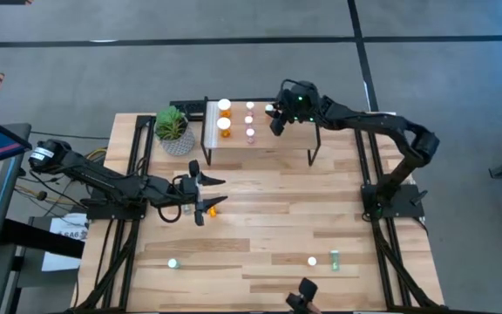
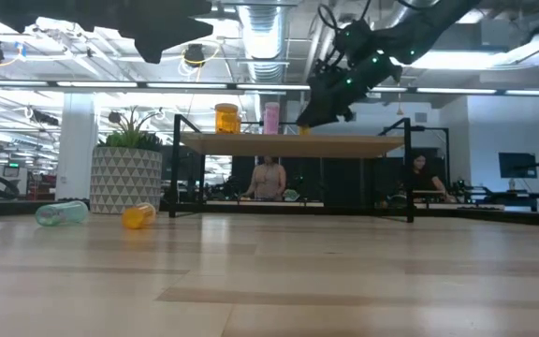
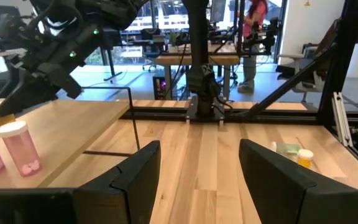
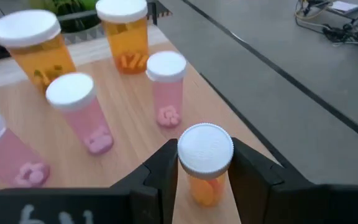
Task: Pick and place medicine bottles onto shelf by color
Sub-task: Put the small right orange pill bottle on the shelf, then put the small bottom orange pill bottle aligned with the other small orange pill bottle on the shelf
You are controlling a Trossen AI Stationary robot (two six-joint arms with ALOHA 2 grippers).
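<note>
The plank table point(image 1: 268, 218) carries everything, with the shelf point(image 1: 260, 144) standing toward its far side on thin black legs, a white strip at its left end. Beside that end sits a potted plant point(image 1: 172, 129).

The right arm reaches over the shelf's far edge. Its right gripper point(image 4: 205, 163) has its jaws pinching a small orange bottle point(image 4: 204, 163) with a white cap, held upright at the shelf's edge. Just in front stand 3 pink bottles point(image 4: 166, 88) and, farther along toward the white strip, 2 larger orange bottles point(image 4: 124, 34), all upright on the shelf.

The left arm is held high over the table's left-middle. Its left gripper point(image 3: 197, 171) points across the table with jaws spread and nothing between them.

On the table, an orange bottle point(image 2: 138, 216) and a teal bottle point(image 2: 61, 213) lie on their sides near the left gripper. 3 more small bottles sit near the front edge, 1 teal bottle point(image 1: 335, 259) on its side.
</note>
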